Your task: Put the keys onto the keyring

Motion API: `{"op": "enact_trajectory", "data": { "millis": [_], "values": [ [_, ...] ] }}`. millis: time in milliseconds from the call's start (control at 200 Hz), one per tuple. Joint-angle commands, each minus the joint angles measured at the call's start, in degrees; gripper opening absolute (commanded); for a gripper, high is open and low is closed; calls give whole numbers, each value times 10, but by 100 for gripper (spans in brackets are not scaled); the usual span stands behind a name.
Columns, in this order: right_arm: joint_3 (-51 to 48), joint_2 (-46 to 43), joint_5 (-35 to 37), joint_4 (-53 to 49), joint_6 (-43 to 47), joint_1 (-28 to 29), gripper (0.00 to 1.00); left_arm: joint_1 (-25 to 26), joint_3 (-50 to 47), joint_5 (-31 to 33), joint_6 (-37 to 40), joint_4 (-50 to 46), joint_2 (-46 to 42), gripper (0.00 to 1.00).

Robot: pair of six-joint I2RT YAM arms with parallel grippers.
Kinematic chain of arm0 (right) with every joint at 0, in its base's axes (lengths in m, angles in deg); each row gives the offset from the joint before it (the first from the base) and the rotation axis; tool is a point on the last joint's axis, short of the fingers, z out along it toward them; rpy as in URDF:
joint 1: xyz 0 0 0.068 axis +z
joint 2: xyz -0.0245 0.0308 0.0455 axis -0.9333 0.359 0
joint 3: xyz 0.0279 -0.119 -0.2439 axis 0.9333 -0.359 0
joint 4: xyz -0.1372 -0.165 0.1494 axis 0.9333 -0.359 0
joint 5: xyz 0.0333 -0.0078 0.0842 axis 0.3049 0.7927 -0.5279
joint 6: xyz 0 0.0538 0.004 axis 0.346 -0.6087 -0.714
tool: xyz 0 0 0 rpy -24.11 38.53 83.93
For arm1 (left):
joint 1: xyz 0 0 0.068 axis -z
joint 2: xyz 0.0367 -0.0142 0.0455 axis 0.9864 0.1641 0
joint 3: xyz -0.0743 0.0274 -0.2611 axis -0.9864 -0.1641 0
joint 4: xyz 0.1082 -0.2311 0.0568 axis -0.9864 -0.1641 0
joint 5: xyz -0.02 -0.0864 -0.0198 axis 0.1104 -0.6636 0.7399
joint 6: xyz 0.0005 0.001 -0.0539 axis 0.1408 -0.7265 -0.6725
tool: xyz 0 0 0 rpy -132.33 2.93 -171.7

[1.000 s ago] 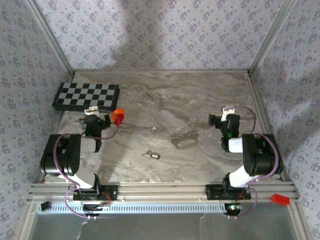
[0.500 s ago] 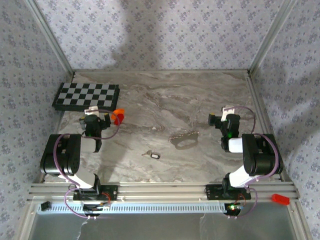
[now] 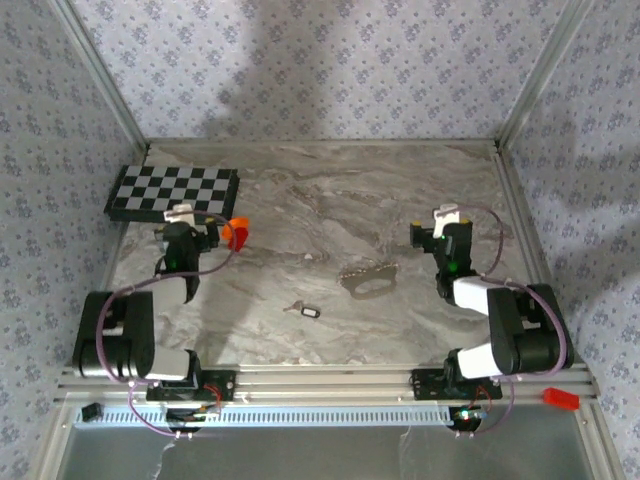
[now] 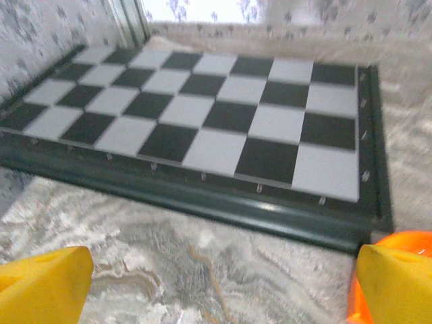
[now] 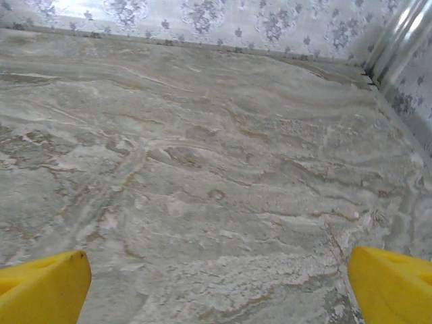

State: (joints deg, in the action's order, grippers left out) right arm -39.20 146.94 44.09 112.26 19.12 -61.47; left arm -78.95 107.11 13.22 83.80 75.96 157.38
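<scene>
The key [image 3: 304, 310], tiny with a black head and a thin silver blade, lies on the marble table near the front centre. The keyring [image 3: 368, 281], a silvery oval loop with a short chain, lies just to the key's right and further back. My left gripper [image 3: 190, 233] hovers at the left, well away from both, and is open; its yellow fingertips [image 4: 42, 287] stand wide apart over bare marble. My right gripper [image 3: 440, 236] is to the right of the keyring. It is open too, with nothing between its fingers [image 5: 390, 282].
A black-and-white checkerboard [image 3: 172, 192] lies at the back left, directly ahead of the left gripper [image 4: 219, 283]. An orange-red block [image 3: 236, 232] sits right beside that gripper's right finger [image 4: 398, 280]. Patterned walls enclose the table. A red item [image 3: 560, 398] rests on the front rail.
Both arms have raised their grippers slightly, the right one also shifting a little to the left. Key, keyring and block have not moved.
</scene>
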Motion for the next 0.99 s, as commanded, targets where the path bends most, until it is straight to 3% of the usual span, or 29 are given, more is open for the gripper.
{"op": "enact_trajectory", "data": {
  "millis": [0, 165, 215, 255, 315, 575, 695, 795, 910, 989],
  "values": [
    [41, -32, 96, -93, 36, 49, 100, -1, 29, -28, -17, -122, -76, 100],
    [87, -86, 184, -172, 30, 149, 100, 25, 89, -30, -149, -332, -162, 100],
    [115, -104, 210, -232, -11, 171, 100, 30, 122, -36, -197, -417, -169, 100],
    [160, -117, 218, -339, -77, 186, 100, 42, 140, -56, -217, -464, -171, 100],
    [210, -123, 169, -442, -111, 195, 100, 71, 146, -93, -220, -483, -182, 100],
    [309, -114, -30, -661, -141, 259, 100, 220, 125, -254, -190, -457, -212, 99],
    [305, -114, -154, -709, -165, 261, 100, 300, 109, -292, -165, -426, -209, 99],
    [283, -124, -204, -728, -181, 262, 100, 352, 108, -313, -144, -405, -188, 96],
    [233, -159, -257, -702, -210, 217, 100, 402, 112, -311, -133, -371, -146, 88],
    [208, -181, -301, -696, -215, 138, 100, 439, 120, -304, -125, -338, -108, 85]
  ]
}}
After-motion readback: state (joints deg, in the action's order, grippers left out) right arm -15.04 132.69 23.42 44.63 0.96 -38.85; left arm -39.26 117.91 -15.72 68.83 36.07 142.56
